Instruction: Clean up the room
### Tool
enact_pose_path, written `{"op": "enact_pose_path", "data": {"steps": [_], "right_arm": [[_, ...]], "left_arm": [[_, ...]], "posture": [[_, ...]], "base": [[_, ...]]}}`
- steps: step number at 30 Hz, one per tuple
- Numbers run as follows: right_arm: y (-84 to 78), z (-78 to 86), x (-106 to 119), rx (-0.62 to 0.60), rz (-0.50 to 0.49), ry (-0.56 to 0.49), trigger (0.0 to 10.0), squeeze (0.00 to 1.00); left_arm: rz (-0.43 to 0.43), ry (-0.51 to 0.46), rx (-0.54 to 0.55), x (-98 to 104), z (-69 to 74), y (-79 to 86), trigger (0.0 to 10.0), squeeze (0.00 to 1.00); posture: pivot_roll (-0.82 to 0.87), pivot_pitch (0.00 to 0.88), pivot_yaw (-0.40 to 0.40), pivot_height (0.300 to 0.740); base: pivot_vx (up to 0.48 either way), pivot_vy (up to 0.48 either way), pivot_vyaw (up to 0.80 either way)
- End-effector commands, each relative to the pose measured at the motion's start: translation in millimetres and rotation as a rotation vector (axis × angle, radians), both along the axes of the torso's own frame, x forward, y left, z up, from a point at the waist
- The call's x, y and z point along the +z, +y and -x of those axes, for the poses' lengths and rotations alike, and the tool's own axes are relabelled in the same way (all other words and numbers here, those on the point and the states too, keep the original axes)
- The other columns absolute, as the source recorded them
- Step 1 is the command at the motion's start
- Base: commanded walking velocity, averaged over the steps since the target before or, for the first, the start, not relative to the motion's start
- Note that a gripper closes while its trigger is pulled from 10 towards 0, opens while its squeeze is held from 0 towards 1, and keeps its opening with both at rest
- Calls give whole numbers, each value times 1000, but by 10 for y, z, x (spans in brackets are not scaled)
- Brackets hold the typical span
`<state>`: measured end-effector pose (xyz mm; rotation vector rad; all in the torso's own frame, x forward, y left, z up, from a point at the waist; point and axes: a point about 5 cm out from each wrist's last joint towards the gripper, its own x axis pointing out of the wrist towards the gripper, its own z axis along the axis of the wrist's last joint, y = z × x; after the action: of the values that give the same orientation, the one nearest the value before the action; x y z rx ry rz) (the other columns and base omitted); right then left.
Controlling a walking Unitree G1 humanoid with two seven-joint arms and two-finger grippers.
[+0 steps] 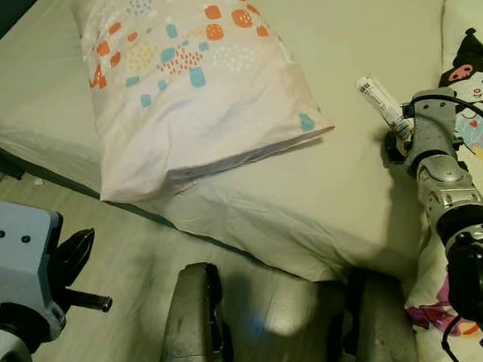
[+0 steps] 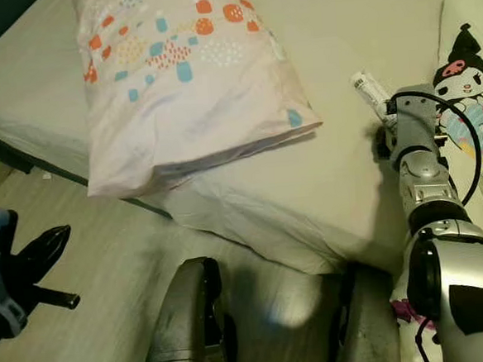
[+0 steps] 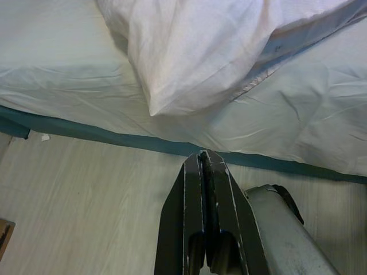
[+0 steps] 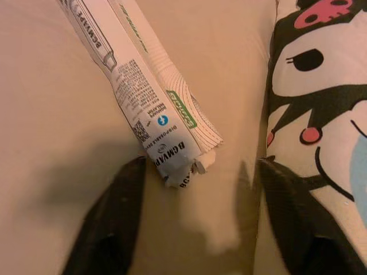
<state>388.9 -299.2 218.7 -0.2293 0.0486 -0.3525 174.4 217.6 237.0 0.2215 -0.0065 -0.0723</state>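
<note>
A white printed wrapper packet (image 1: 380,102) lies on the beige bed sheet (image 1: 356,40) near the bed's right side. My right gripper (image 4: 200,189) is open just short of it, its black fingers (image 4: 109,223) spread either side of the packet's (image 4: 150,103) torn near end, without gripping it. A large pillow (image 1: 184,77) with orange and blue dot patterns rests on the bed to the left. My left gripper (image 3: 203,189) is shut, hanging low over the wooden floor (image 3: 86,200) beside the bed edge.
A cartoon-print cushion or blanket (image 1: 473,74) lies along the bed's right edge, close to my right arm. The bed's teal base (image 3: 114,137) runs along the floor. My own legs (image 1: 193,325) stand right against the bed corner.
</note>
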Motion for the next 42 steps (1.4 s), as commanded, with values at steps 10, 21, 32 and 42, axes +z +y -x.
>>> {"op": "enact_pose_path", "data": {"steps": [10,21,32,42], "right_arm": [[-53,47,-123,-1,-11,47,157,0],[-43,48,-138,13,-3,52,0,0],[412,-95,-192,248,35,70,0,0],[526,-147,-94,269,63,32,0,0]], "left_arm": [[-24,17,12,15,36,45,10000,0],[-29,22,18,17,31,66,10000,0],[-13,19,11,-5,-13,39,10000,0],[-14,20,12,-11,-3,39,10000,0]], "posture": [[452,448,158,546],[451,448,157,546],[426,443,149,546],[429,443,146,546]], "base": [[0,0,0],[0,0,0],[0,0,0],[0,0,0]]}}
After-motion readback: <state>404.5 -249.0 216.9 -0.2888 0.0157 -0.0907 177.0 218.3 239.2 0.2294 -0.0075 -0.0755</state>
